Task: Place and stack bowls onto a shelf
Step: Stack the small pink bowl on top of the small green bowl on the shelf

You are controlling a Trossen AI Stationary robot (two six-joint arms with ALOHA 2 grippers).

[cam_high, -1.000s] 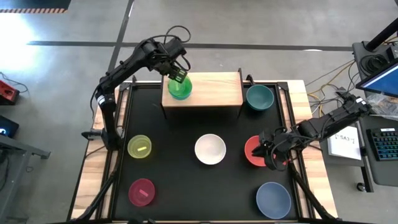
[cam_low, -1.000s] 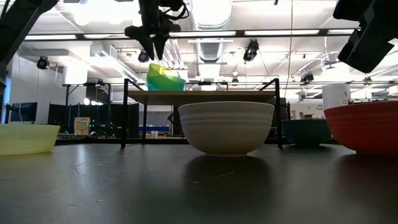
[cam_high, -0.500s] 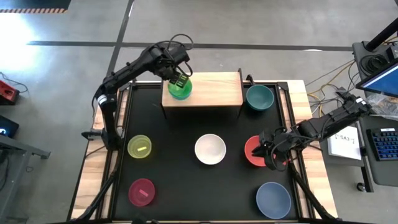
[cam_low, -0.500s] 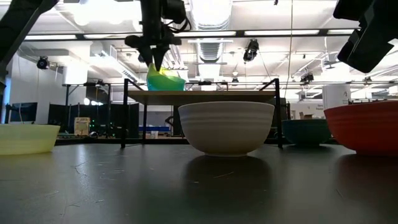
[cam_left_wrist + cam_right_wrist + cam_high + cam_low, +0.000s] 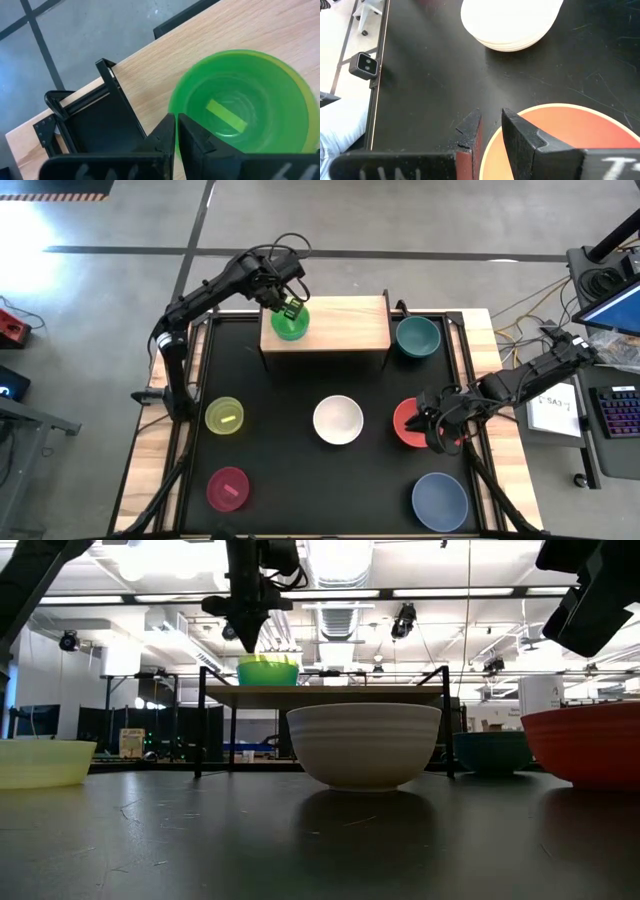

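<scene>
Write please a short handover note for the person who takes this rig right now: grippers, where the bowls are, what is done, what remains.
Left gripper: over the shelf, fingers nearly together on the near rim of the green bowl, which sits level on the shelf's left end.
Right gripper: low at the red bowl, fingers either side of its rim, not lifted.
On the tabletop: teal bowl, white bowl, yellow bowl, pink bowl, periwinkle-blue bowl.
Done: green placed.
Left: release green; shelve and stack the other six.

One bowl [image 5: 290, 327] sits on the shelf's [image 5: 345, 325] left end.
</scene>
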